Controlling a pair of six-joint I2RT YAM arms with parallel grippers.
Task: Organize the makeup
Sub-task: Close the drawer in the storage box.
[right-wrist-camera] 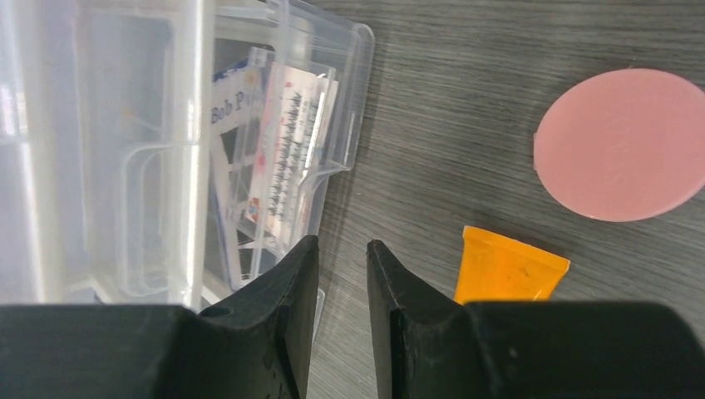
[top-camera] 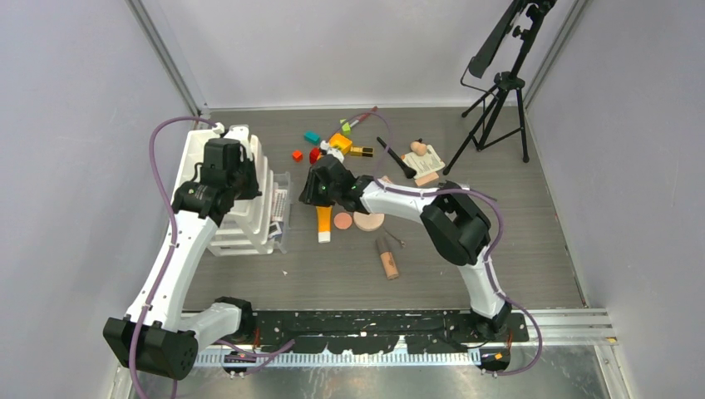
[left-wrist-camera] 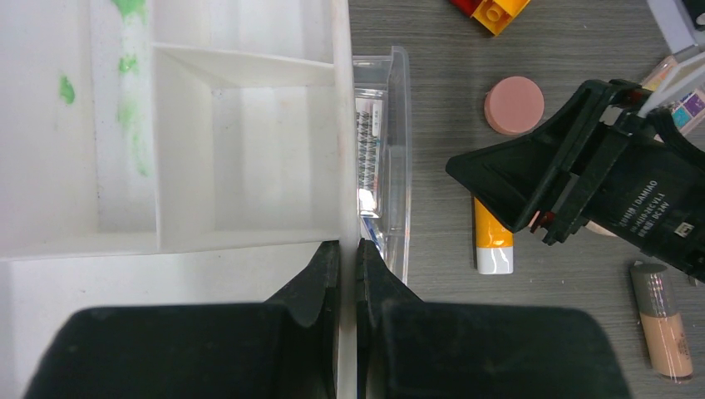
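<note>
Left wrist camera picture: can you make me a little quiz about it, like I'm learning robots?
1. True or false: the pink compact lies inside the clear drawer.
2. What do the fingers of the left gripper pinch? A) the wall of the white organizer B) a lipstick C) a pencil
3. Fill in: the orange tube has a ___ cap.
Key: 1 false, it lies on the table; 2 A; 3 white.
</note>
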